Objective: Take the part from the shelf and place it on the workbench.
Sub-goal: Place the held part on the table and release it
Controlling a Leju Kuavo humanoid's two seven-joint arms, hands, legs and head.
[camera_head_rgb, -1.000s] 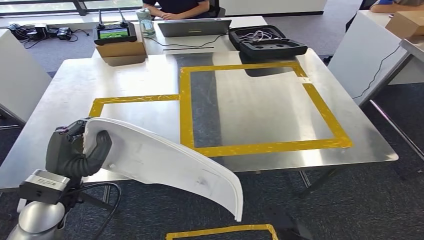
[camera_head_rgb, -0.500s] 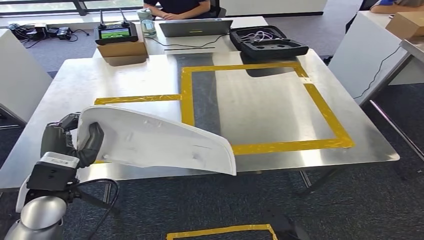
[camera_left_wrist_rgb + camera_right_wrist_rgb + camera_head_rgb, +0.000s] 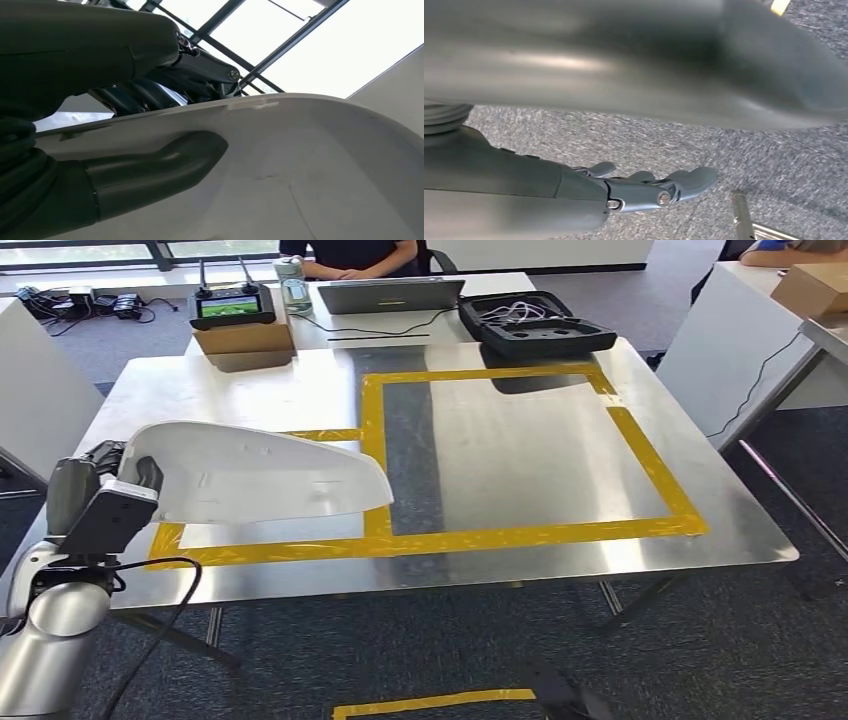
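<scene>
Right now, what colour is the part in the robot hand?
White; the part shows best in the head view.

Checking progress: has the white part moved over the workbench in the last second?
Yes. The white part, held by the left robot hand, swung up from past the workbench's near edge to over the yellow tape outline.

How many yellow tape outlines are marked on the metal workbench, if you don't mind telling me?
2: a large tape rectangle on the workbench's right half, and a smaller one adjoining it on the left, partly hidden under the white part.
</scene>
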